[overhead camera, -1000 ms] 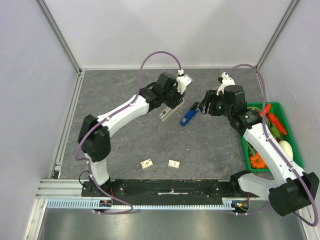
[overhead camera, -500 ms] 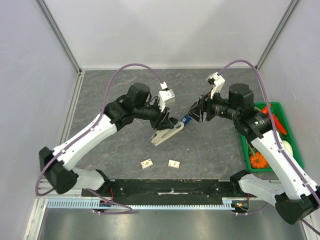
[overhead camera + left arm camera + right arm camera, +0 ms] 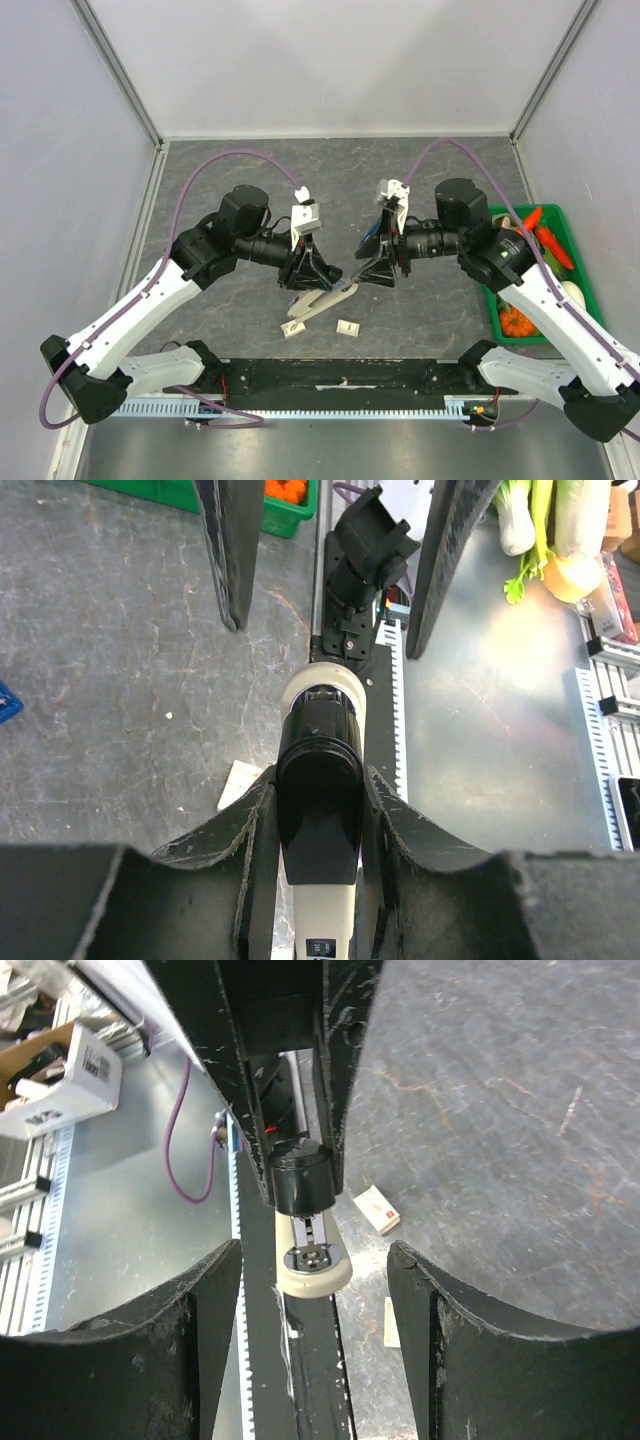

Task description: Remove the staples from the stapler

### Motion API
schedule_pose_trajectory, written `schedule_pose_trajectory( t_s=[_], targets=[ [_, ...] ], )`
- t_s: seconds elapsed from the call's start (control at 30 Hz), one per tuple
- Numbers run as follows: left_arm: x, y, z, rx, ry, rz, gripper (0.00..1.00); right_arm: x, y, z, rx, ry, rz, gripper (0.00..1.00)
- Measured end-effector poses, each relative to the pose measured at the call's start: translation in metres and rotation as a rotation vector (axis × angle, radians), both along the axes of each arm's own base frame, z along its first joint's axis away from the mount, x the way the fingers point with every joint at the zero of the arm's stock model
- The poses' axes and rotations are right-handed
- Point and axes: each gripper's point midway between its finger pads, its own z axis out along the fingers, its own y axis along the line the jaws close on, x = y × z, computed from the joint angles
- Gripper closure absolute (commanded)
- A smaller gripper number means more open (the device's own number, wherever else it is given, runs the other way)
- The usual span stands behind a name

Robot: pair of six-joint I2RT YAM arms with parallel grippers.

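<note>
Top external shows left gripper (image 3: 315, 283) clamping one grey stapler, right gripper (image 3: 376, 275) released, two cards (image 3: 294, 327) (image 3: 347, 327) nearby.

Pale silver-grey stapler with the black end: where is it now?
In the top view, the silver-grey stapler is centre-frame, clamped in the left hand, its free end pointing away from the open right hand, near a small white box.
</note>
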Motion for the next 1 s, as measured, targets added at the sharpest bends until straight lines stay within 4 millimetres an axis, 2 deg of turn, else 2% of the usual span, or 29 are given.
schedule_pose_trajectory(
  t_s=[0.23,0.43,0.53,0.6,0.83,1.0],
  targets=[
    [-0.007,0.001,-0.008,0.007,0.040,-0.021,0.98,-0.019,0.022,-0.027,-0.077,0.016,0.130,0.34],
    [-0.008,0.001,-0.007,0.002,0.044,-0.025,0.98,-0.026,0.030,-0.036,-0.102,-0.002,0.171,0.38],
    [-0.008,0.000,-0.006,-0.004,0.040,-0.028,0.98,-0.026,0.031,-0.038,-0.108,-0.011,0.175,0.46],
    [-0.008,-0.001,-0.004,-0.012,0.047,-0.032,0.98,-0.026,0.032,-0.039,-0.109,-0.013,0.176,0.55],
    [-0.009,-0.003,-0.003,-0.023,0.071,-0.029,0.98,-0.024,0.033,-0.046,-0.117,-0.013,0.164,0.91],
    [-0.008,-0.004,-0.004,-0.029,0.088,-0.011,0.98,-0.023,0.030,-0.048,-0.108,-0.026,0.137,1.00]
  ],
)
